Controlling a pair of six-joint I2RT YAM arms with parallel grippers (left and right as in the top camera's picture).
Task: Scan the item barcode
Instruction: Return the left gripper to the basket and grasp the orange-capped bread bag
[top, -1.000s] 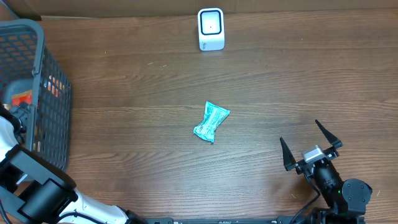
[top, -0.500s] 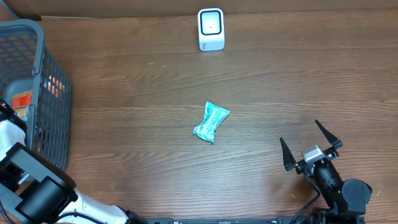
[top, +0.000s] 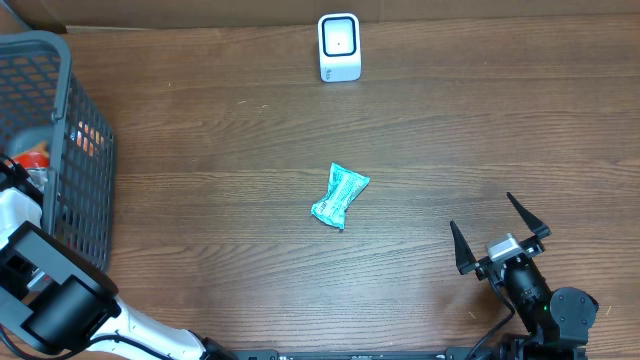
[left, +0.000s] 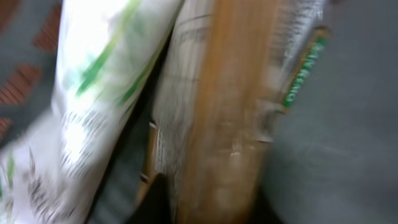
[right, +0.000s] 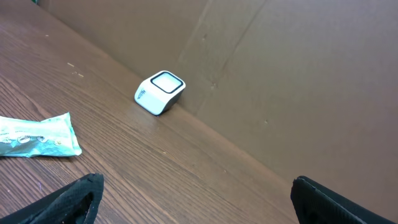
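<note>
Foreground: right gripper (top: 481, 210) parked low at the near edge of the table (top: 200, 130), jaws spread fully wide with nothing between them.
Near left: left arm (top: 45, 285) reaches from the near corner over the rim into the basket (top: 85, 180).
Left gripper: down inside the basket, fingertips showing as dark blurs at the bottom edge of its wrist view. Its fingers stand apart, one on each side of the brown packet.
Basket contents: blurred at the wrist. A brown packet (left: 224, 124) fills the middle, and a white-and-green bag (left: 87, 106) lies close along its left side.
Mid-table: teal packet (top: 340, 195) flat on bare wood, well apart from both grippers.
Far edge: scanner (top: 339, 47) upright, just in front of the cardboard wall (right: 280, 74).
Step in hand: by my reading, the grasp of an item in the basket — likely the brown packet. Nothing is at the scanner yet.
Next move: a clean lift clear of the rim, then a carry across the table to the scanner. The barcode cannot be made out, so the packet may need turning.
</note>
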